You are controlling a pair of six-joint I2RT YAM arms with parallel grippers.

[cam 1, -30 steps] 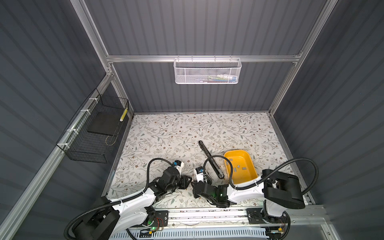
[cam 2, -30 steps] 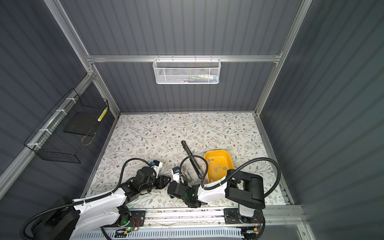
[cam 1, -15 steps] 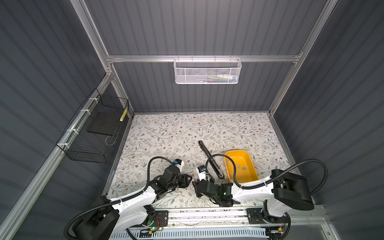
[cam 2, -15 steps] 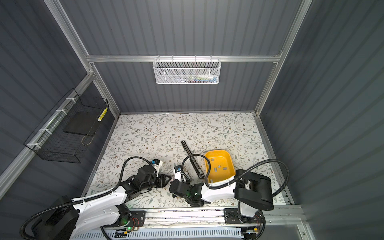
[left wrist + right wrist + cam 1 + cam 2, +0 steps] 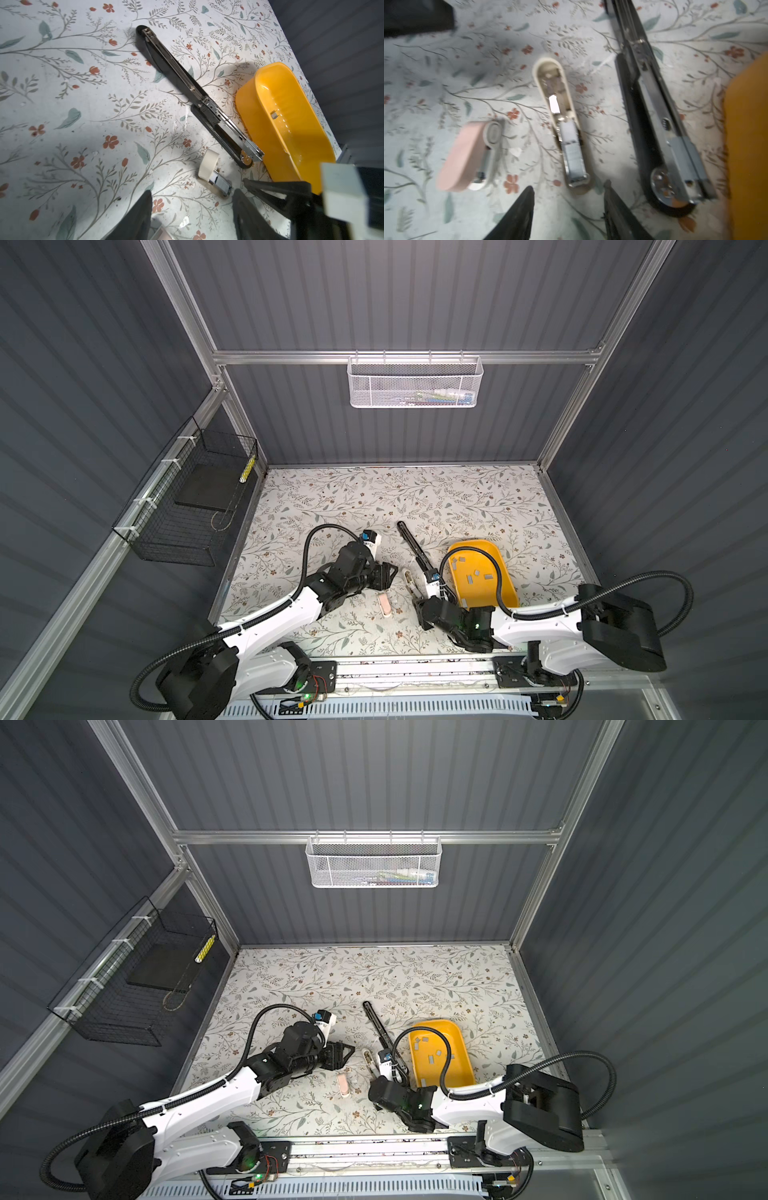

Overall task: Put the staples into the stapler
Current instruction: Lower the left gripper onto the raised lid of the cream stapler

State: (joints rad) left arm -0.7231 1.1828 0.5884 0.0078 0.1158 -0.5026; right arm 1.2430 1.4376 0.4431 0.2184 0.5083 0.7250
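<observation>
both top views are looking steeply down from high over the front rail [image 5: 415, 668], covering the whole floral table [image 5: 374, 497]. left wrist camera is sitting close, facing the cream stapler [image 5: 208, 166] and yellow tray [image 5: 301, 124]; right wrist is sharing both, nearer, blurred.

Both top views: sharp, evenly lit; grey walls [image 5: 415, 302] dim, floral tabletop [image 5: 415, 497] bright; wide-angle bend at edges. Left wrist view: crisp, soft shadows on tabletop, glare on yellow tray [image 5: 268, 124]. Right wrist view: blurred throughout, w/ glint on cream stapler [image 5: 562, 128].
</observation>
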